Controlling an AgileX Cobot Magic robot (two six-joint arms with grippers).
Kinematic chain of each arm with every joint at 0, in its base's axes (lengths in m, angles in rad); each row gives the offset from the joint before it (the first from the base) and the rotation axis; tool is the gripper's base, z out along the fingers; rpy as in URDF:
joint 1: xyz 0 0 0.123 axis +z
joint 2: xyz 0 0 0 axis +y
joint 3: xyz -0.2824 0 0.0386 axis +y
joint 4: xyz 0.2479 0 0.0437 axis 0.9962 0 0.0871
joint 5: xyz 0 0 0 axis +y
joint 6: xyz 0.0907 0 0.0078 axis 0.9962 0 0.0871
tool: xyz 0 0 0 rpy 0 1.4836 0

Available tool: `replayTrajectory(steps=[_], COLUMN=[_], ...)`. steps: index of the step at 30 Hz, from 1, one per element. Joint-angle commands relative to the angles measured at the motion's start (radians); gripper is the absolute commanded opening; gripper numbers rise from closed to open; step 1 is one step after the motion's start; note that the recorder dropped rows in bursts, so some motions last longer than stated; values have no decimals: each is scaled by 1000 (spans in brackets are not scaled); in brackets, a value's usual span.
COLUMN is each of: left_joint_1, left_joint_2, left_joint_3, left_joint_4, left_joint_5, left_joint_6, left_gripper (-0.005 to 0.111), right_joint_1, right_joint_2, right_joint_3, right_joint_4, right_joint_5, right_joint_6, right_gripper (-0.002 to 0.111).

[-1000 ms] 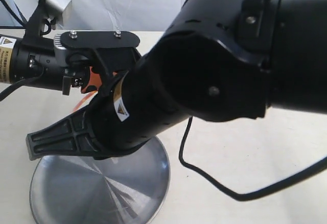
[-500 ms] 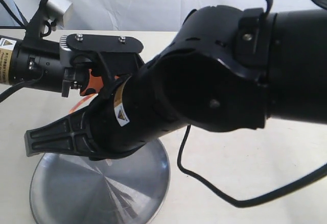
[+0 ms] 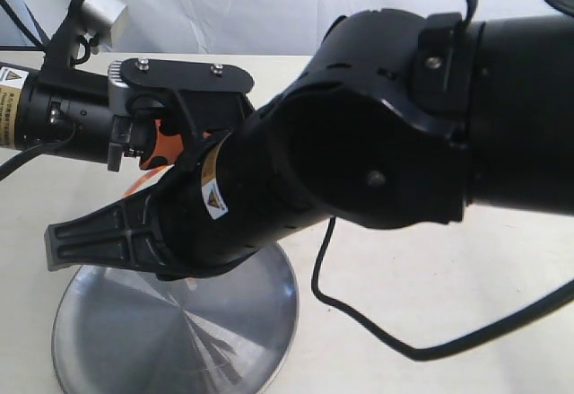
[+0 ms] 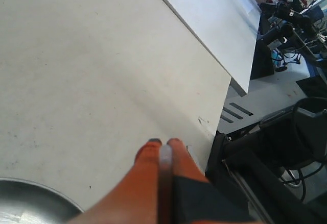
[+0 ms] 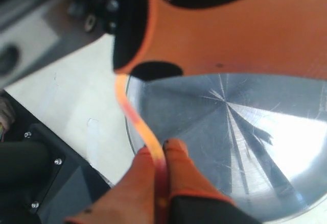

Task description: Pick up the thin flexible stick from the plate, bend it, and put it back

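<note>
One silver plate, one thin orange stick, one black cable and two grippers, the left gripper and right gripper, share one table.

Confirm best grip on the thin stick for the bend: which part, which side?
Grip the thin flexible stick near its two ends, one gripper from each side, pads across its width, middle free to bow. That is how it sits: right gripper pinches one end above the plate, left gripper apparently the pale tip, with a curved span between.
</note>
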Motion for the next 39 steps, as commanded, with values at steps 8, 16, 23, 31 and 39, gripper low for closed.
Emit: replayTrajectory(steps=[8,16,23,31,39], left_joint_1=[-7,-7,-9,-9,-9], left_joint_2=[-15,-15,-15,-15,-13], left_joint_3=[3,3,3,-17,-40], left_joint_4=[42,42,42,42,42], left_joint_5=[-94,-94,-94,-94,-94], left_joint_6=[-6,-4,-33,-59,-128], left_gripper=[0,0,0,0,0], right_joint_1=[-32,-32,-32,-32,-32], right_joint_2=[2,2,2,1,-33], right_joint_3=[5,5,5,5,5], right_joint_4=[-45,-47,-87,-164,-348], right_joint_5=[-52,-54,-40,-18,34], right_joint_6=[44,48,48,38,-33], right_gripper=[0,0,0,0,0])
